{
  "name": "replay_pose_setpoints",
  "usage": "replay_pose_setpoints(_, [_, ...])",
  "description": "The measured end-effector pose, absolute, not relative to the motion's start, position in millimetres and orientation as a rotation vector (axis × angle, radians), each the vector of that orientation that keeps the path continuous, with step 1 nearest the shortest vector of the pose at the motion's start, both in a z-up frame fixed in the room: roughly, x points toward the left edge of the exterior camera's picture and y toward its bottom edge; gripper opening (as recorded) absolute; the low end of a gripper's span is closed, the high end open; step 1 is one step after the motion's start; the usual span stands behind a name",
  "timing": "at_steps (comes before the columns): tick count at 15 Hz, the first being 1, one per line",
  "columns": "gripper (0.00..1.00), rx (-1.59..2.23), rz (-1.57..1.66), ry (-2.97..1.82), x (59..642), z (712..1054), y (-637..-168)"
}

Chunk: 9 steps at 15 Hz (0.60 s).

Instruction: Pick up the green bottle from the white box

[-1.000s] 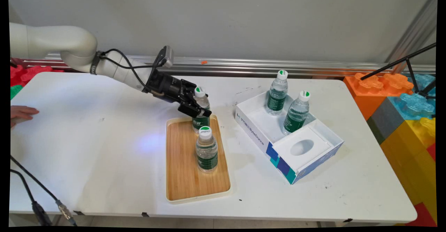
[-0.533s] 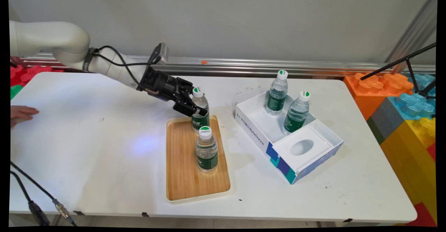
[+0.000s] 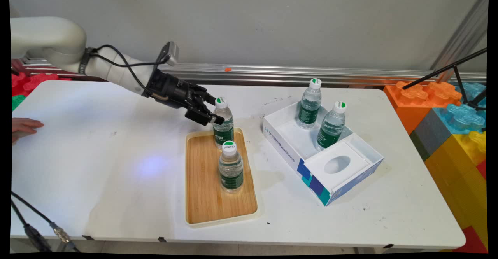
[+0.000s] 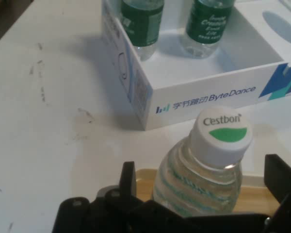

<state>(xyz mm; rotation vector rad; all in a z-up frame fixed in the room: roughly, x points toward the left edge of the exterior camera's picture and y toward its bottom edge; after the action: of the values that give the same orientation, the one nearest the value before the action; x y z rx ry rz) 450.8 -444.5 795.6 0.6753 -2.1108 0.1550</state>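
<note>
The gripper (image 3: 213, 113) has drawn back leftward, fingers (image 4: 127, 177) released around the bottle (image 3: 223, 125) on the tray's (image 3: 202, 189) far end; only the hand view shows that gap.

Bottles (image 3: 223, 126) clear, green labels, white caps with green mark. Tray (image 3: 202, 196) pale wood grain, cream rim. Box (image 3: 307, 169) white, blue and teal patches.

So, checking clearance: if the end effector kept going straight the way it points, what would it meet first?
Most likely the far bottle on the wooden tray: it stands between the open end effector fingers, right ahead.
</note>
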Motion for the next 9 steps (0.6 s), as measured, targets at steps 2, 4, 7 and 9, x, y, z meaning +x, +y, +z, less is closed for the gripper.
replay_pose_setpoints(2, [1.00,0.702,0.158,-2.100,456,804,-442])
replay_pose_setpoints(4, [1.00,0.719,0.162,-2.084,459,813,-439])
replay_pose_setpoints(7, [1.00,0.739,0.168,-2.050,462,833,-432])
replay_pose_setpoints(9, [1.00,0.746,0.172,-2.029,462,847,-425])
